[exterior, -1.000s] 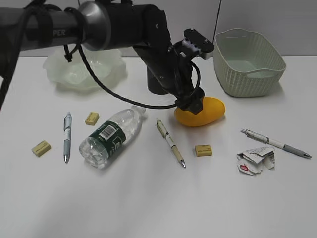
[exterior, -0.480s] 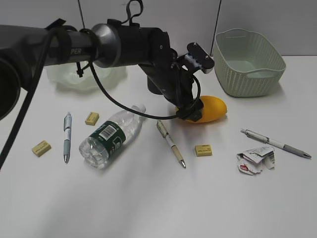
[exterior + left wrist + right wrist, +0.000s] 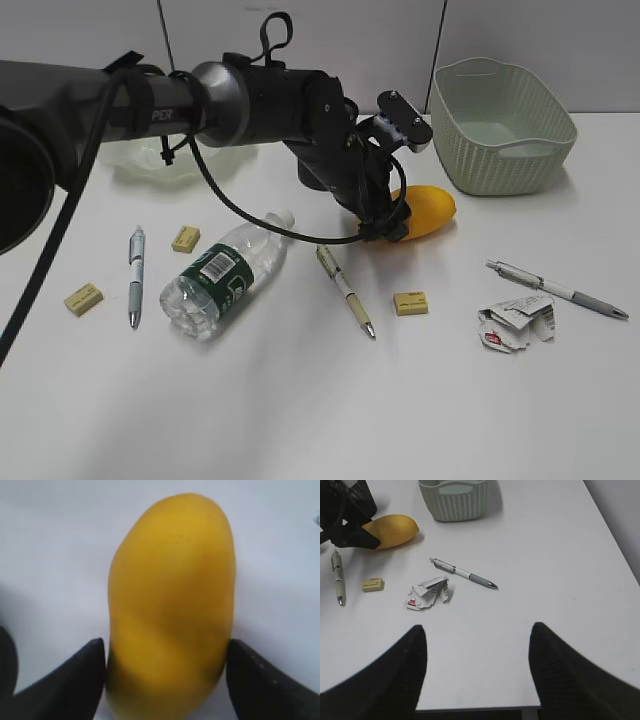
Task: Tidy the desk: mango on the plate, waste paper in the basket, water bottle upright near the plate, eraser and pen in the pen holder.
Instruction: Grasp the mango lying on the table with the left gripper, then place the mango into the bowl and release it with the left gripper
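Note:
The yellow mango [image 3: 425, 208] [image 3: 172, 605] lies on the white desk [image 3: 300, 400] in front of the basket [image 3: 500, 125]. My left gripper [image 3: 385, 222] [image 3: 165, 642] is starting to close on the mango's near end, one black finger against each side. The black mesh pen holder [image 3: 318, 172] is mostly hidden behind that arm, and the wavy green plate [image 3: 140, 160] is at the back left. The water bottle [image 3: 225, 272] lies on its side. Waste paper [image 3: 515, 322] [image 3: 427, 592] sits at the right. My right gripper [image 3: 477, 628] hangs open over the desk's near edge.
Three pens [image 3: 135, 275] [image 3: 345, 288] [image 3: 555, 288] and three erasers [image 3: 83, 298] [image 3: 185, 238] [image 3: 410, 303] lie scattered on the desk. The left arm stretches across the back from the left. The desk's right edge [image 3: 615, 545] shows in the right wrist view.
The left arm has dropped lower and its fingers have started to close on the mango, which has shifted slightly back. The right gripper has not moved.

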`<state>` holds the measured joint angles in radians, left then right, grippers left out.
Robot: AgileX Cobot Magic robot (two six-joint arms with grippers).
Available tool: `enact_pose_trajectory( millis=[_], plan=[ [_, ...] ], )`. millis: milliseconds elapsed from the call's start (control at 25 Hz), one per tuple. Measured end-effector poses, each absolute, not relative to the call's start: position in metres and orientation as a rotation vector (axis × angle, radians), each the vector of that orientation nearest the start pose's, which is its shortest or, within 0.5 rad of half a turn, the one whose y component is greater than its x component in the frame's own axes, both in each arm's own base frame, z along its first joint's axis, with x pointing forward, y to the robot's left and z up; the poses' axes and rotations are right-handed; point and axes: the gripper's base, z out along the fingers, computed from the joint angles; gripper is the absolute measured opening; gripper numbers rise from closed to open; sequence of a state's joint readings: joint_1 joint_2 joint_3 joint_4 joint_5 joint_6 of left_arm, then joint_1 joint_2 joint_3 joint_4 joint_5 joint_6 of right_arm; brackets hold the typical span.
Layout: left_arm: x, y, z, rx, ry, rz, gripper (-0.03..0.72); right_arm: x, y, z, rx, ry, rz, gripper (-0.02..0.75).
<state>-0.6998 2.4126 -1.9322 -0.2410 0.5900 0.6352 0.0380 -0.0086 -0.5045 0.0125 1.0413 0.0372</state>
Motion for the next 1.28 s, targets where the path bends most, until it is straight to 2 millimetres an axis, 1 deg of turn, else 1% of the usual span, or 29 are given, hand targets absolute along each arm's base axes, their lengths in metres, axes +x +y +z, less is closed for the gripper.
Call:
enact_pose_trajectory(
  millis=[40, 120, 520, 680, 1120, 1240, 1280],
  plan=[
    [0.396, -0.349, 0.132, 1.412, 2.121, -0.274, 0.567, -0.006, 0.001, 0.280, -0.001, 2.012, 0.063, 0.510],
    [0.396, -0.349, 0.132, 1.411, 2.121, -0.273, 0.536, -0.006, 0.001, 0.280, -0.001, 2.012, 0.063, 0.510],
    [0.394, -0.348, 0.131, 1.427, 2.143, -0.283, 0.532, -0.006, 0.001, 0.280, -0.001, 2.012, 0.063, 0.510],
    [0.392, -0.348, 0.136, 1.434, 2.151, -0.290, 0.529, -0.006, 0.001, 0.280, -0.001, 2.012, 0.063, 0.510],
    [0.386, -0.343, 0.188, 1.412, 2.096, -0.301, 0.526, -0.006, 0.001, 0.280, -0.001, 2.012, 0.063, 0.510],
    [0.384, -0.337, 0.215, 1.383, 2.072, -0.263, 0.526, -0.006, 0.001, 0.280, -0.001, 2.012, 0.063, 0.510],
    [0.385, -0.333, 0.226, 1.364, 2.060, -0.246, 0.526, -0.006, 0.001, 0.280, -0.001, 2.012, 0.063, 0.510]
  ],
)
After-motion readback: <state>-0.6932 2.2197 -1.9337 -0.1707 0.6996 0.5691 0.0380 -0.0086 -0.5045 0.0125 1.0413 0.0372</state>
